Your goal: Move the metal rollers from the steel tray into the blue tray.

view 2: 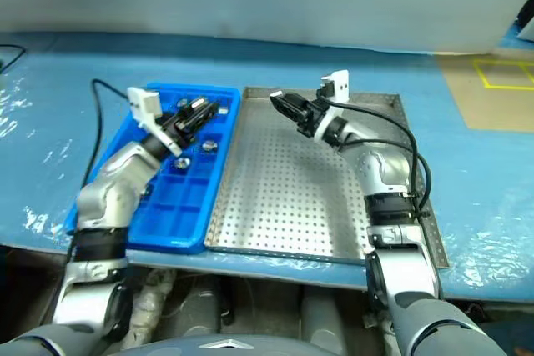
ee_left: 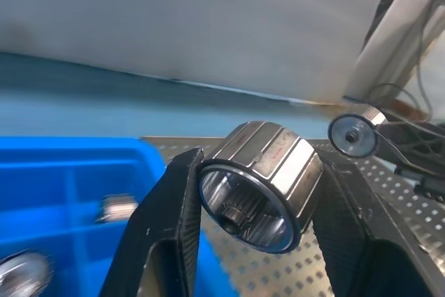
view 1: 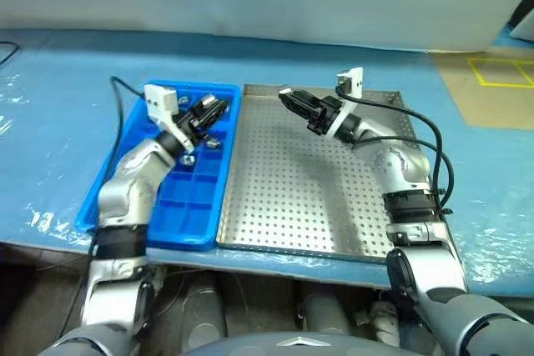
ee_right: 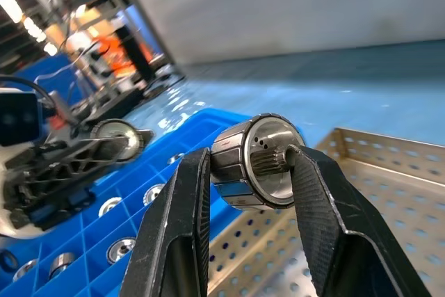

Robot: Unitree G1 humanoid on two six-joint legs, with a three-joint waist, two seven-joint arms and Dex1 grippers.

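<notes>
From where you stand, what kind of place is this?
Probably a factory or workshop bench: a blue tray with small compartments for metal rollers, a steel tray with holes, and a blue table cover.

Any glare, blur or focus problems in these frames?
Left eye view: plastic sheet glints at the table edge; steel tray unevenly lit. Left wrist view: held roller carries bright reflections, blue tray soft. Right wrist view: roller crisp, background blurred.

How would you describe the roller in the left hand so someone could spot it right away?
Find the blue tray beside the steel tray. Above its far end, the left hand is shut on a shiny roller, pinched side to side. Unlike the rollers lying in the tray's compartments, it hangs in the air.
</notes>
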